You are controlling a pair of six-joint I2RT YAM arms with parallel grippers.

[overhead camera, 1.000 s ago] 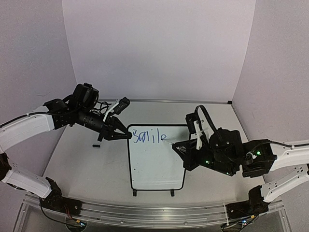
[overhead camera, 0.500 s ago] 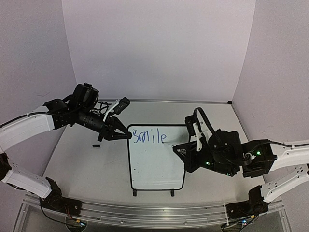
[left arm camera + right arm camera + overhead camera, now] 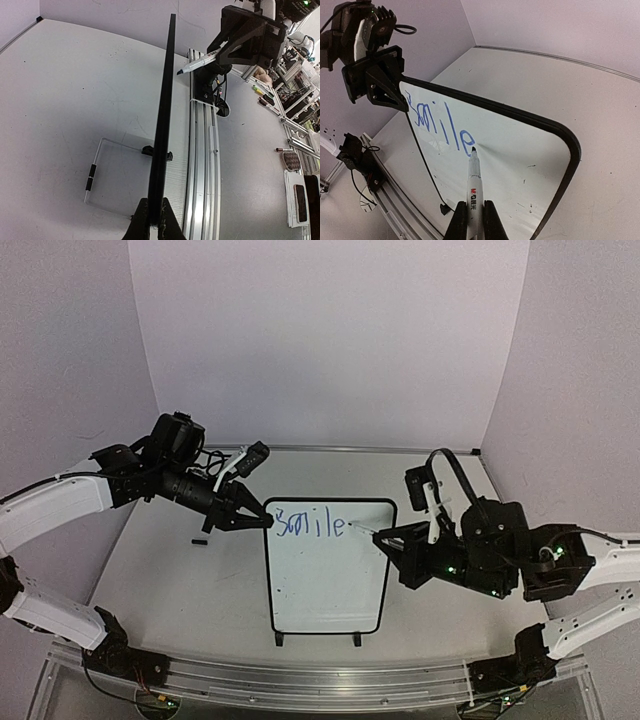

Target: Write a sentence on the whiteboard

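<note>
The whiteboard [image 3: 325, 585] stands upright on the table, black-framed, on two small feet. The sentence [image 3: 310, 524] is the blue word "Smile" along its top; the same sentence [image 3: 440, 120] shows in the right wrist view. My left gripper [image 3: 265, 521] is shut on the board's top left corner. From the left wrist the whiteboard [image 3: 165, 100] is edge-on between my left gripper's [image 3: 154, 222] jaws. My right gripper [image 3: 385, 540] is shut on a white marker [image 3: 474, 182]. The marker's tip sits just right of the "e", at or very near the whiteboard's surface [image 3: 520, 155].
A small black cap-like piece [image 3: 200, 540] lies on the table left of the board. An aluminium rail [image 3: 300, 680] runs along the near edge. Purple walls close in the back and both sides. Cables hang by the left arm's wrist [image 3: 225, 465].
The right arm has drawn back to the right and the marker now lies flatter, its tip still just past the "e". The left arm and the board have not moved.
</note>
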